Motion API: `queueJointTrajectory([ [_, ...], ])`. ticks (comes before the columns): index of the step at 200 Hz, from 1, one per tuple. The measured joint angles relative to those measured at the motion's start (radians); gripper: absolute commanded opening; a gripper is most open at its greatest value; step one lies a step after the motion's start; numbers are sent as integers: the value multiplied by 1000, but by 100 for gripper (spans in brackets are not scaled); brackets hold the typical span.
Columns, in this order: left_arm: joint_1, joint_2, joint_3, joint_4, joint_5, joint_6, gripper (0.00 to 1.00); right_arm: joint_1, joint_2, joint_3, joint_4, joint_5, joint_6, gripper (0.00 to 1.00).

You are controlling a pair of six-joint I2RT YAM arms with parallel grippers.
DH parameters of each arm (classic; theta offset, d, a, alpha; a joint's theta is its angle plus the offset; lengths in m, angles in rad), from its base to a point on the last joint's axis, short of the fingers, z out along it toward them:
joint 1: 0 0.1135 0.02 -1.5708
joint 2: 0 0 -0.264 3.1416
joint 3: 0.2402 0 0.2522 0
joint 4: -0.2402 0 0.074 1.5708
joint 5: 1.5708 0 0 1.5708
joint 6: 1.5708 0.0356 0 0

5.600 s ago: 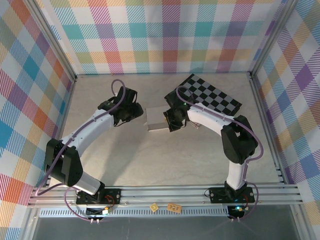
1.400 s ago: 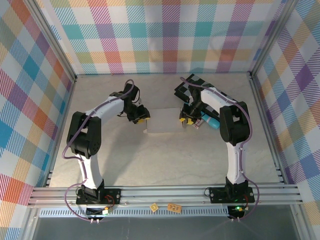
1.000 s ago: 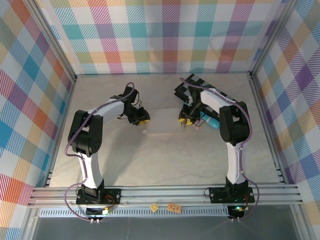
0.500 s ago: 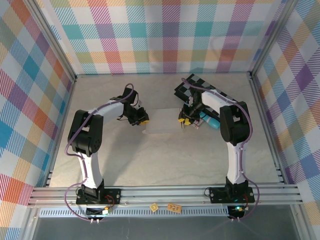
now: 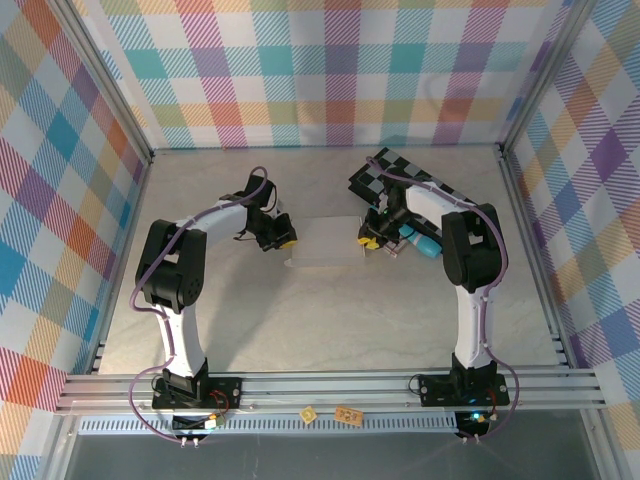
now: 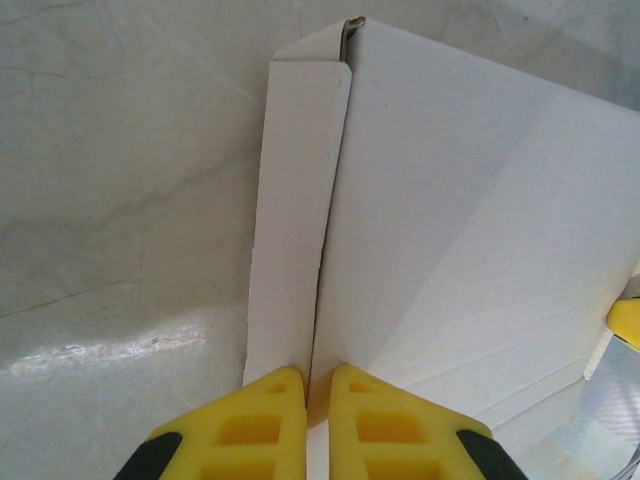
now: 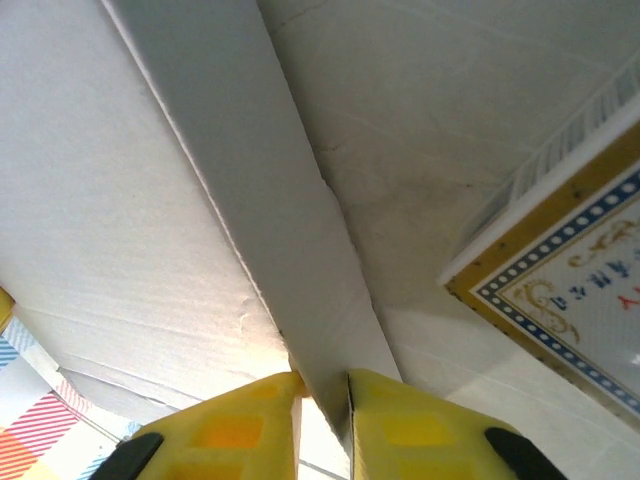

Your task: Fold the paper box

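Left tool: yellow fingers pinched tight on the paper box at its narrow side flap.
Right tool: nearly closed, gripping the flap on the opposite end.
Paper box: flat on the counter, mid-way back, held between both tools.

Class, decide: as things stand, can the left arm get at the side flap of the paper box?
Most likely yes. The left fingers are closed on the side flap of the paper box, and nothing stands between them.
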Motion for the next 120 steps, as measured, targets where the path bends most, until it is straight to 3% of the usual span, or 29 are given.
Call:
queueJointTrajectory([
  [80,-6,8,14,0,-26,-3,2,5,7,18,-10,8,15,10],
  [120,-13,7,19,-7,-48,5,9,10,7,23,-19,24,14,8],
])
